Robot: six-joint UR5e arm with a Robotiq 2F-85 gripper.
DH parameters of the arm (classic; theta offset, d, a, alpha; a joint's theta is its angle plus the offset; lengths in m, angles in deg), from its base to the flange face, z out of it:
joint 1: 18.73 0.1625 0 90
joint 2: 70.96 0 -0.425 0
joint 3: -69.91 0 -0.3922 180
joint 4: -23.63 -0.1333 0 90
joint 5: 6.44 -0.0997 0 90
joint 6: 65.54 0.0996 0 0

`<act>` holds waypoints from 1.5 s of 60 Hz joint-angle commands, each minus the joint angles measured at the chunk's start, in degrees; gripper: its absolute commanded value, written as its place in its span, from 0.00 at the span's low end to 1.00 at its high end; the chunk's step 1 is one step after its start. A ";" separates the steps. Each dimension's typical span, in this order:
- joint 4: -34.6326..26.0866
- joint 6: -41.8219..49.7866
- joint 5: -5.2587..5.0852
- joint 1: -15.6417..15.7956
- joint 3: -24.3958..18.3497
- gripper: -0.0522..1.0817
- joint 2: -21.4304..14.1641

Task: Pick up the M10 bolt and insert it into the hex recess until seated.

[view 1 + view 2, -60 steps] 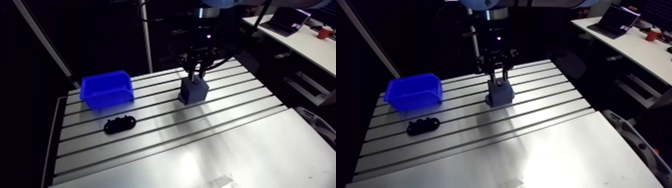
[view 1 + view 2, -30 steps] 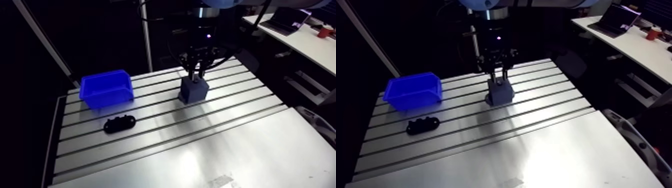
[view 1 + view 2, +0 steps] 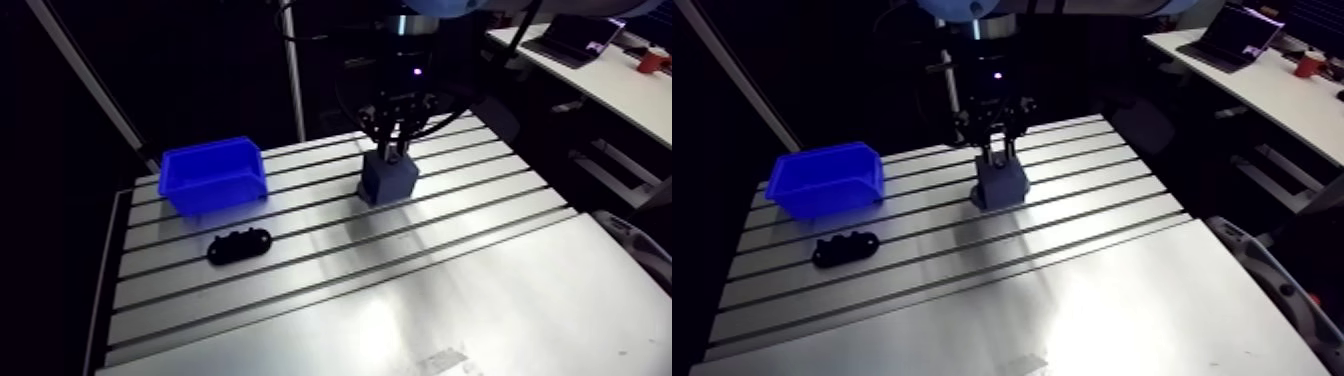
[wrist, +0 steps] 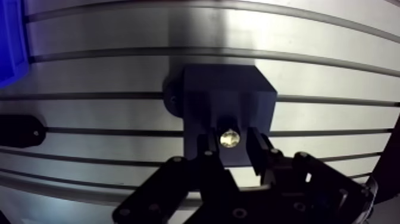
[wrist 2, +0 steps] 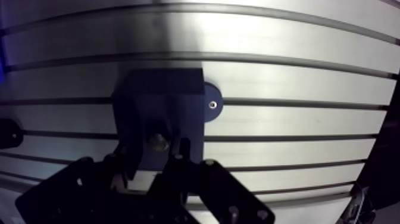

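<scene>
A dark blue block (image 3: 388, 178) with a recess in its top stands on the slotted table (image 3: 330, 300), right of centre at the back. My gripper (image 3: 396, 150) hangs straight down onto the block's top. In the wrist view the bolt (image 4: 230, 138) shows as a shiny round end between my two fingers (image 4: 206, 152), directly over the block (image 4: 226, 98). The fingers stand clear of the bolt on both sides, so my gripper (image 4: 231, 148) is open around it. The recess itself is hidden under the bolt and fingers.
A blue bin (image 3: 212, 176) sits at the back left of the table. A black oblong part (image 3: 240, 246) lies in front of it. The block has a round mounting tab (image 5: 211, 102) screwed to a slot.
The whole arm view has shifted very slightly. The gripper stays over the block with the bolt between its fingers, and the things on the table have not moved.
</scene>
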 commanded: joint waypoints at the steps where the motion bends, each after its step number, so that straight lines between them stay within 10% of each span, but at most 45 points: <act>1: 0.03 0.00 0.06 0.00 0.00 0.57 0.03; 90: 0.56 -0.34 0.06 -0.09 0.27 0.59 0.03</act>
